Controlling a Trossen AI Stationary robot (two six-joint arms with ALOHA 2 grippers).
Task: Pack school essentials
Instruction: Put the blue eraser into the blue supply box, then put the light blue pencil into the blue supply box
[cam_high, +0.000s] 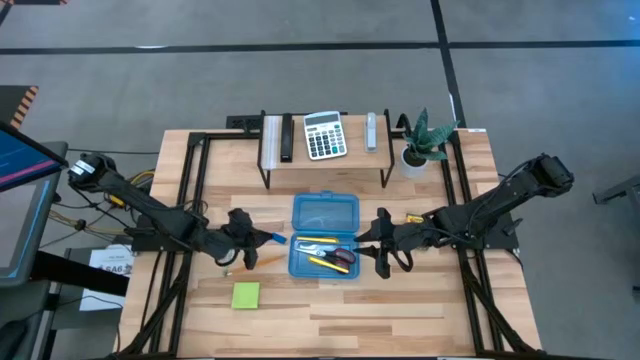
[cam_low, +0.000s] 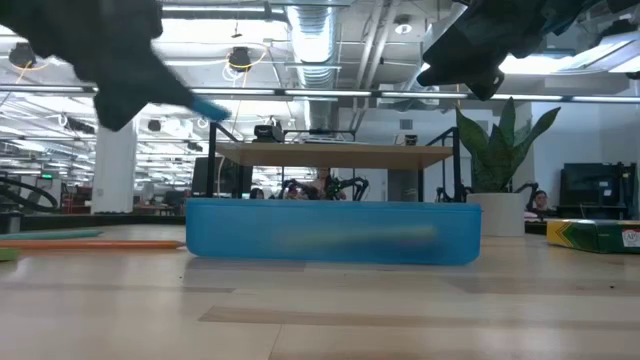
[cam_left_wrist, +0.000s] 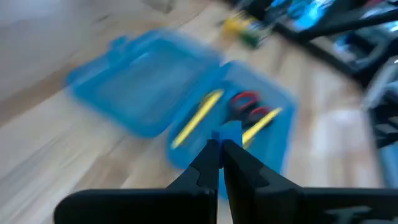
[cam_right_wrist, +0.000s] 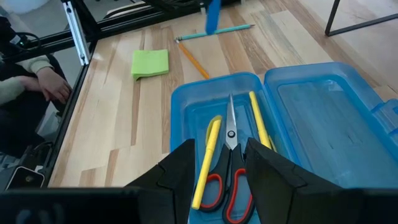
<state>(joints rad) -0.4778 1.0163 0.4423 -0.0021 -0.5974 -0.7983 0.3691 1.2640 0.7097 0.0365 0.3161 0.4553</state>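
**Packing partly done: box holds scissors and pens, eraser on its way**

Far left on the wooden surface (cam_high: 330, 300), the lime sticky-note pad (cam_high: 246, 295) lies flat and unpacked, well apart from the box. Just beyond it, an orange pencil (cam_right_wrist: 194, 61) and a green pencil (cam_right_wrist: 214, 32) lie loose on the boards, also outside the box.

The left end effector (cam_high: 262, 238) hangs over that stretch, a little short of the box's left edge, lifted clear of the surface. Its fingers are pinched shut on the small blue eraser (cam_left_wrist: 227, 131), which juts from the tips; the left wrist view looks past it toward the open box, so this item is judged to be mid-carry, not yet delivered.

In the middle sits the blue pencil box (cam_high: 324, 236), lid (cam_right_wrist: 329, 118) folded open. Its tray already holds the red-handled scissors (cam_right_wrist: 229, 168) flanked by two yellow pens (cam_right_wrist: 206, 163).

The right end effector (cam_high: 383, 243) hovers at the box's right edge, jaws partly open and holding nothing, apparently waiting.

Further right, the yellow-green crayon box (cam_low: 595, 235) rests on the surface, unpacked.

By this reckoning three pieces are in, one is in the air, and the pad, two pencils and crayons remain, with the lid to close last. The calculator (cam_high: 324, 135) and potted plant (cam_high: 424, 140) stay at the back.
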